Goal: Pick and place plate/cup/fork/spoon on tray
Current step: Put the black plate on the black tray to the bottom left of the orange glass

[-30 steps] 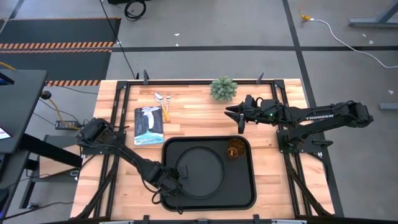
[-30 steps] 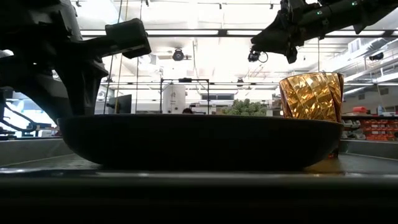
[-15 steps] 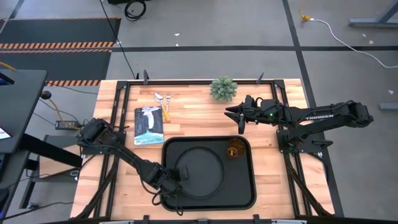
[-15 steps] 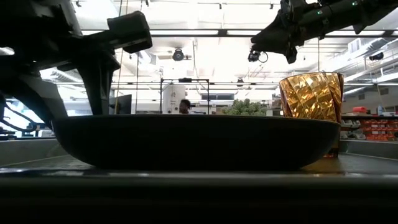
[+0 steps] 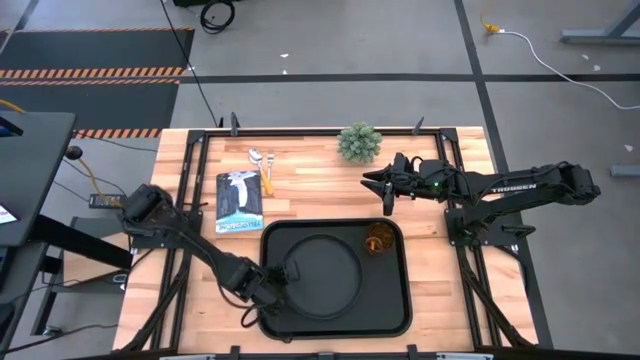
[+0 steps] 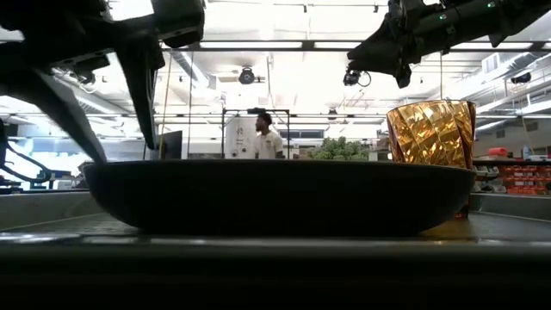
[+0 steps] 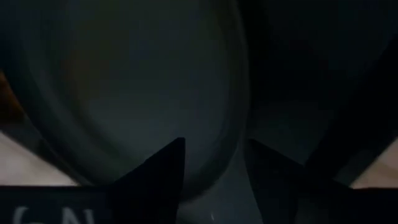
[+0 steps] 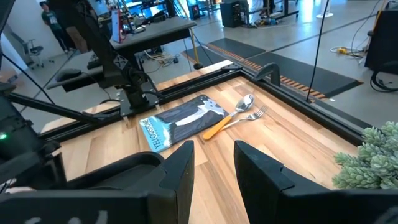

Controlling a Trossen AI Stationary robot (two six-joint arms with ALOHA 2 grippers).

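Observation:
The round black plate (image 5: 322, 277) lies in the black tray (image 5: 395, 318), on its left half. The amber cup (image 5: 378, 240) stands in the tray's far right corner. My left gripper (image 5: 284, 282) hangs open just over the plate's left rim (image 7: 239, 118), one finger on each side of it. The spoon (image 8: 246, 101) and the fork (image 8: 256, 113) lie side by side on the table at the far left, the spoon's orange handle on the wood. My right gripper (image 5: 386, 192) is open and hovers over the table beyond the tray, with nothing between its fingers.
A small potted plant (image 5: 359, 142) stands at the table's far edge. A book (image 5: 240, 202) lies left of the tray, next to the cutlery. A person (image 6: 268, 138) stands in the room behind the table. Bare wood lies between the tray and the far edge.
My left gripper has opened, let go of the plate's left rim and risen a little, rolling slightly. The plate stays flat in the tray.

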